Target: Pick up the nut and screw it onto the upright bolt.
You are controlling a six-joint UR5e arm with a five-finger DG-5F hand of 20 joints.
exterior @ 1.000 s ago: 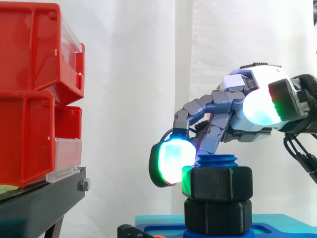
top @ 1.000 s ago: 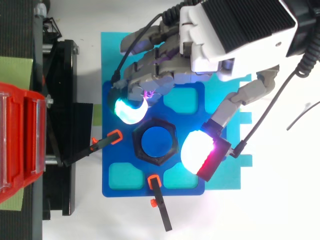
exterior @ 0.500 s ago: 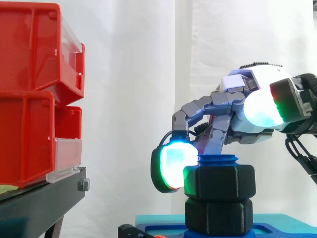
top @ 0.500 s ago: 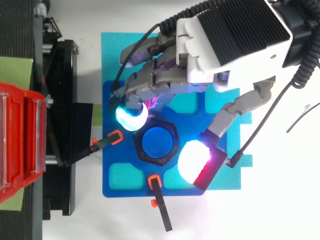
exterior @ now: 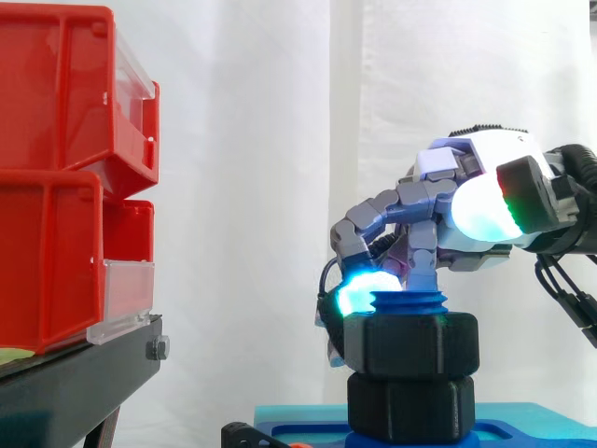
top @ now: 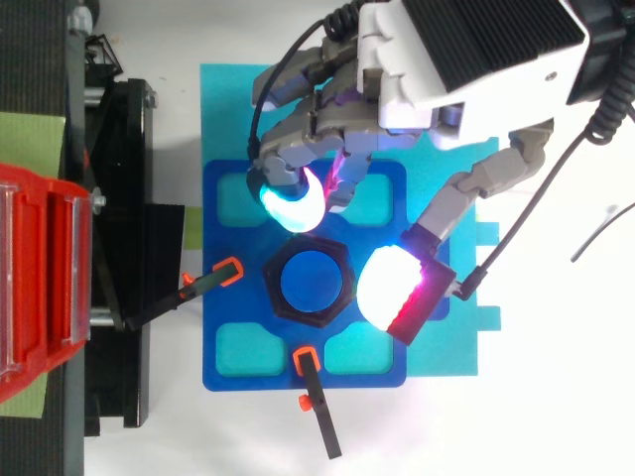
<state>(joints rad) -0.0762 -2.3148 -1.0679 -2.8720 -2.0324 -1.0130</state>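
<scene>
On the bolt [top: 311,280], the nut [exterior: 410,343] sits threaded, with a little thread showing above it. The hand [top: 466,50] hangs over the bolt with its fingers curled. One pad [exterior: 362,295] touches the nut's rim, and the thumb [top: 392,288] is raised beside the bolt, seemingly off the nut, so nothing is gripped. The step looks like screwing down, between turns. Next, thumb and fingers must close on opposite flats and twist.

no text, label, number or sign can be read in either view. the nut [exterior: 410,343], the bolt [exterior: 410,303] and the red bins [exterior: 56,177] show plain surfaces with no legible marking.
</scene>
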